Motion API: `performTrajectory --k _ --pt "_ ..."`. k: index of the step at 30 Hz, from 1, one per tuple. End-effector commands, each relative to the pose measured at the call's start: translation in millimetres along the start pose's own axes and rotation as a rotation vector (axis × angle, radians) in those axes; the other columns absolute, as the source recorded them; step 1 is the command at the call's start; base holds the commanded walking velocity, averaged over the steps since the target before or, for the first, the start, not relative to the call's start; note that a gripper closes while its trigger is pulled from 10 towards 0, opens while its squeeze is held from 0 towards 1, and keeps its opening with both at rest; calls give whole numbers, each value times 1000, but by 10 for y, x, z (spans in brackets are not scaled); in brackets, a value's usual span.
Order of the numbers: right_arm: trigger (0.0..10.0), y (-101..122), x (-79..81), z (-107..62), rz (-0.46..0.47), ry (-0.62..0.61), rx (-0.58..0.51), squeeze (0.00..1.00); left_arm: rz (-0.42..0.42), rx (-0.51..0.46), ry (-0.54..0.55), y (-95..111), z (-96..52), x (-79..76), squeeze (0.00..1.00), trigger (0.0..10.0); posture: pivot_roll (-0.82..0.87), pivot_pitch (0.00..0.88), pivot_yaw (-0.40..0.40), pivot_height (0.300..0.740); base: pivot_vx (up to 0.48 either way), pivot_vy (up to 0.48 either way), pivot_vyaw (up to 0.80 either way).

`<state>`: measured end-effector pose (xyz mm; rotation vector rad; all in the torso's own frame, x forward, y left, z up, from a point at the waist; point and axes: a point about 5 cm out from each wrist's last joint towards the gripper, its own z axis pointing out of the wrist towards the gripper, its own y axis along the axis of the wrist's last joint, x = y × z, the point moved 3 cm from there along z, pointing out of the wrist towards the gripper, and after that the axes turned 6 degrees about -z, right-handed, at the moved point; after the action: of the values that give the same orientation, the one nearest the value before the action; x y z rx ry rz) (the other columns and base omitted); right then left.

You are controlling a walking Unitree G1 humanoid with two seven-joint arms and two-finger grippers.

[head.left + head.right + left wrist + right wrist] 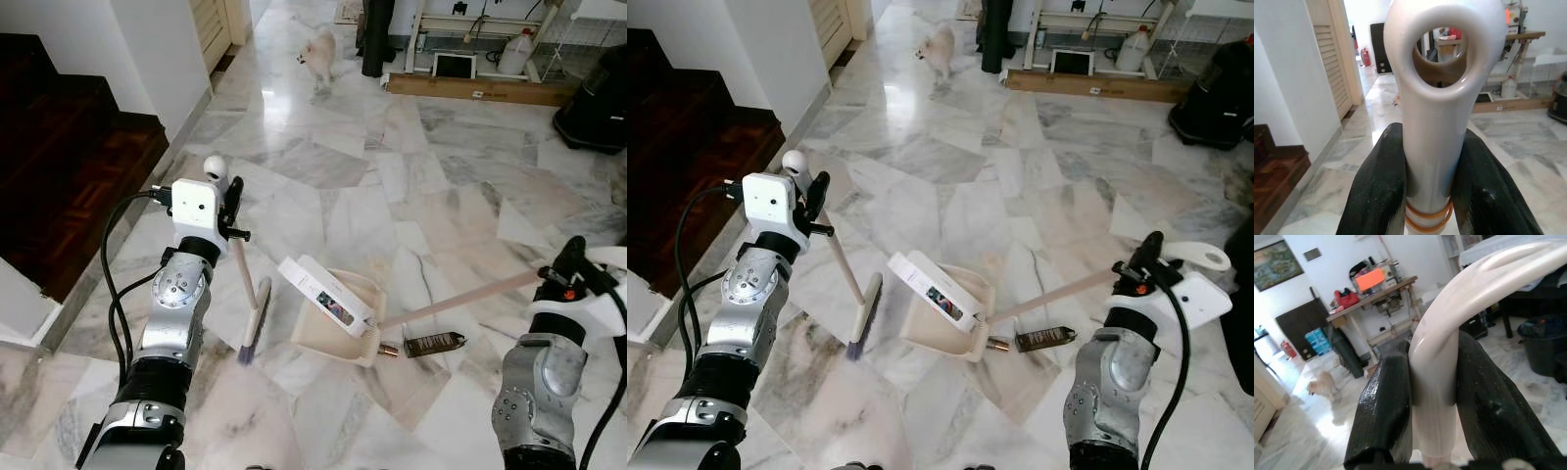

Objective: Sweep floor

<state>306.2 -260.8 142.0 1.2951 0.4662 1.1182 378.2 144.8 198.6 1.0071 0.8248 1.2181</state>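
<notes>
My left gripper (pixel 228 203) is shut on the top of a cream broom handle (pixel 1431 122), which has a hanging hole at its end. The broom head (pixel 256 321) rests on the marble floor just left of a beige dustpan (pixel 318 336). A white box (pixel 326 292) lies tilted across the pan's mouth. Close by the pan's right corner, a brown wrapper (pixel 434 343) and a small brown piece (pixel 389 350) lie on the floor. The pan's long handle (pixel 460 299) runs right to my right gripper (pixel 570 262), which is shut on its curved end (pixel 1436 357).
Dark wooden stairs (pixel 69 166) and a white wall corner stand on the left. A small pale dog (pixel 318 54) stands far ahead. A wooden plank (pixel 480 88), a white jug (pixel 516 51) and a black bin (pixel 598 98) line the far right.
</notes>
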Motion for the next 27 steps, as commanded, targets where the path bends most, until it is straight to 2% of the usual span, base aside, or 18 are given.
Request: performTrajectory --k 1,4,12,27 --pt "10000 60 -14 -18 16 0 -20 0 11 -46 -23 106 2 -64 424 10000 59 119 12 740 0 0 0" --pt "10000 37 -37 -44 32 -12 -7 0 -4 -51 -17 106 -2 -77 424 10000 58 124 11 740 0 0 0" --pt "10000 56 28 -45 6 12 -9 0 -15 -61 -21 138 15 -110 427 10000 56 129 12 740 0 0 0" --pt "10000 13 86 -76 -11 46 9 0 2 -57 -1 127 -2 -80 416 10000 61 137 16 740 0 0 796"
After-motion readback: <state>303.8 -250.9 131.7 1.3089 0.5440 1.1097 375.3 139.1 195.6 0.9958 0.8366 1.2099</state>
